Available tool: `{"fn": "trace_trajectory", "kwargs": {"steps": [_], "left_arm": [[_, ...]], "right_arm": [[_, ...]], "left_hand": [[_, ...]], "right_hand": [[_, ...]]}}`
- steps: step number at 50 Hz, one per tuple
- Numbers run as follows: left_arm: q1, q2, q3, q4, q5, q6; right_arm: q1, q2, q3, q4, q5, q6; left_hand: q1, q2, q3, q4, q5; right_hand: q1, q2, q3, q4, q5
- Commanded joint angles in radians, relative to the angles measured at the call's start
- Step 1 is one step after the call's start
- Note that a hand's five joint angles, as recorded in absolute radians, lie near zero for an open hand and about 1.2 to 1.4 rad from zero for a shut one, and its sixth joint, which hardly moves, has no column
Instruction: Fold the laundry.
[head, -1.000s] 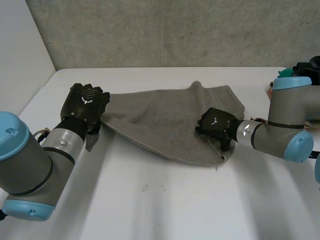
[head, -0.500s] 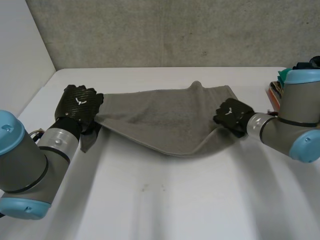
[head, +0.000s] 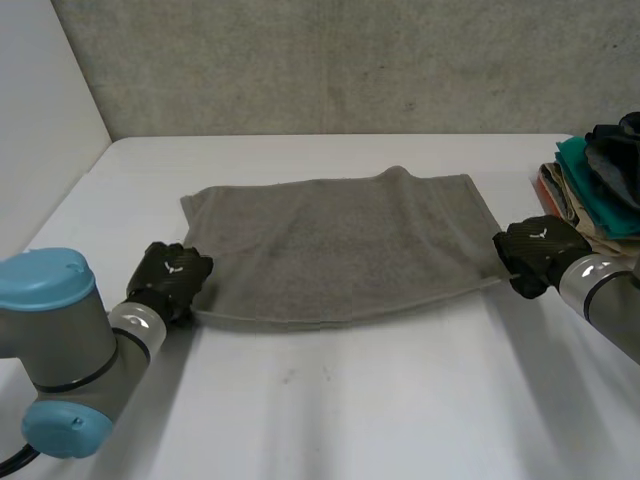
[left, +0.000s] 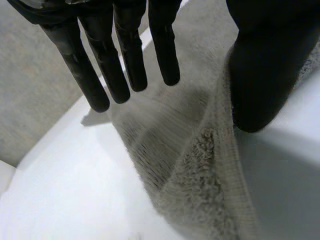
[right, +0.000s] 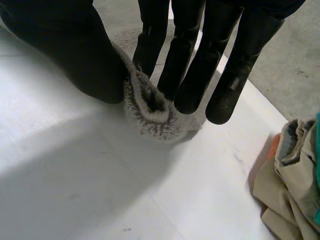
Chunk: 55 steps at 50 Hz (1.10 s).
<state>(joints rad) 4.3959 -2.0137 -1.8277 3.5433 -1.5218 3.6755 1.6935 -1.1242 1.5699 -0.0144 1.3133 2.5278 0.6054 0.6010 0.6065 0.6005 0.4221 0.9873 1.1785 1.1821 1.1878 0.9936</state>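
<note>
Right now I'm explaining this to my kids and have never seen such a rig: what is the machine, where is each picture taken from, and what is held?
A two-armed robot at a white table, each arm ending in a black robot hand. The wide picture looks down from between the arms; the two close-ups come from wrist cameras. A grey towel lies spread flat; a pile of clothes sits at the table's right edge. The right robot hand pinches the towel's near right corner between thumb and fingers. The left robot hand is at the near left corner, fingers straight above the cloth, thumb at its edge.
</note>
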Motion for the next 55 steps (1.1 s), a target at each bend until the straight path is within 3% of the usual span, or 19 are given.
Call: {"fn": "trace_trajectory", "kwargs": {"steps": [1, 6, 13, 14, 17, 21, 26, 30, 36, 40, 44, 50, 55], "left_arm": [[0.017, -0.003, -0.030, -0.011, -0.009, 0.003], [0.022, 0.027, -0.053, -0.011, -0.020, 0.004], [0.043, 0.130, -0.119, -0.012, -0.070, 0.034], [0.043, 0.165, -0.146, -0.023, -0.074, 0.055], [0.042, 0.229, -0.188, -0.058, -0.078, 0.096], [0.033, 0.366, -0.264, -0.181, -0.078, 0.161], [0.034, 0.562, -0.355, -0.488, -0.067, 0.225], [0.040, 0.621, -0.374, -0.639, -0.063, 0.258], [0.036, 0.566, -0.315, -0.499, -0.054, 0.259], [0.028, 0.388, -0.208, -0.324, -0.063, 0.264], [0.020, 0.227, -0.073, -0.192, -0.066, 0.265], [0.014, -0.025, 0.154, -0.052, -0.066, 0.276], [0.013, -0.189, 0.332, 0.025, -0.070, 0.297]], "right_arm": [[-0.017, -0.002, 0.012, -0.030, 0.021, 0.023], [-0.023, -0.003, 0.019, -0.032, 0.026, 0.023], [-0.026, -0.048, 0.061, -0.022, 0.030, -0.004], [-0.026, -0.065, 0.074, -0.015, 0.030, -0.021], [-0.028, -0.114, 0.110, 0.008, 0.029, -0.070], [-0.066, -0.227, 0.171, 0.099, 0.030, -0.217], [-0.141, -0.380, 0.257, 0.356, 0.030, -0.482], [-0.230, -0.422, 0.306, 0.488, 0.015, -0.610], [-0.232, -0.390, 0.308, 0.387, -0.002, -0.561], [-0.169, -0.283, 0.243, 0.248, 0.014, -0.494], [-0.085, -0.183, 0.144, 0.145, 0.064, -0.434], [0.038, 0.022, -0.068, -0.025, 0.208, -0.416], [0.069, 0.168, -0.220, -0.172, 0.239, -0.428]], "left_hand": [[-0.028, -0.023, -0.029, -0.023, -0.019], [-0.004, 0.000, -0.005, 0.001, 0.004], [0.582, 0.587, 0.581, 0.587, 0.591], [0.789, 0.793, 0.788, 0.794, 0.798], [0.791, 0.795, 0.790, 0.796, 0.800], [0.791, 0.795, 0.790, 0.796, 0.800], [0.791, 0.795, 0.790, 0.796, 0.800], [0.791, 0.795, 0.790, 0.796, 0.800], [0.791, 0.795, 0.790, 0.796, 0.800], [0.791, 0.795, 0.790, 0.796, 0.800], [0.791, 0.795, 0.790, 0.796, 0.800], [0.791, 0.795, 0.790, 0.796, 0.800], [0.791, 0.795, 0.790, 0.796, 0.800]], "right_hand": [[0.409, 0.218, 0.214, 0.209, 0.228], [0.409, 0.218, 0.214, 0.209, 0.228], [0.409, 0.218, 0.214, 0.209, 0.228], [0.409, 0.218, 0.214, 0.209, 0.228], [0.409, 0.218, 0.214, 0.209, 0.228], [0.409, 0.218, 0.214, 0.209, 0.228], [0.409, 0.218, 0.214, 0.209, 0.228], [0.409, 0.218, 0.214, 0.209, 0.228], [0.409, 0.218, 0.214, 0.209, 0.228], [0.409, 0.218, 0.214, 0.209, 0.228], [0.409, 0.218, 0.214, 0.209, 0.228], [0.409, 0.218, 0.214, 0.209, 0.228], [0.409, 0.218, 0.214, 0.209, 0.228]]}}
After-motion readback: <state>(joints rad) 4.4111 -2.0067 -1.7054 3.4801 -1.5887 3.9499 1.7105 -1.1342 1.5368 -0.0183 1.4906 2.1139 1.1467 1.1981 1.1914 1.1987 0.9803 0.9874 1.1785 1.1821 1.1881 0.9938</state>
